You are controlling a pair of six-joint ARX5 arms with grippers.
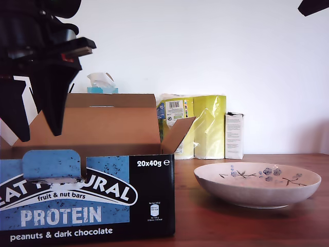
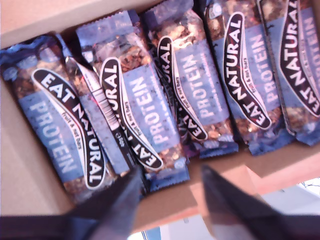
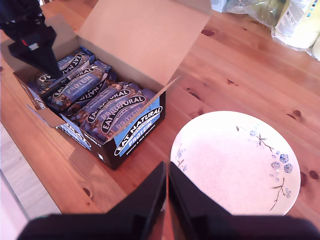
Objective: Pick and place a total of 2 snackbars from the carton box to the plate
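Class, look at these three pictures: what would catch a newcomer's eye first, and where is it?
The open carton box, packed with blue Eat Natural Protein snackbars, fills the exterior view's left, my first pincer open above the bars. The flowered plate sits empty at that view's right.

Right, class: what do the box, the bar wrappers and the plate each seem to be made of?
The box: brown cardboard, matt inside, with folded flaps and a printed front. The bar wrappers: thin glossy film, probably plastic, going by the bright glare, the creases and the crimped ends. The plate: looks like glazed ceramic, a smooth cream surface with painted blue flowers.
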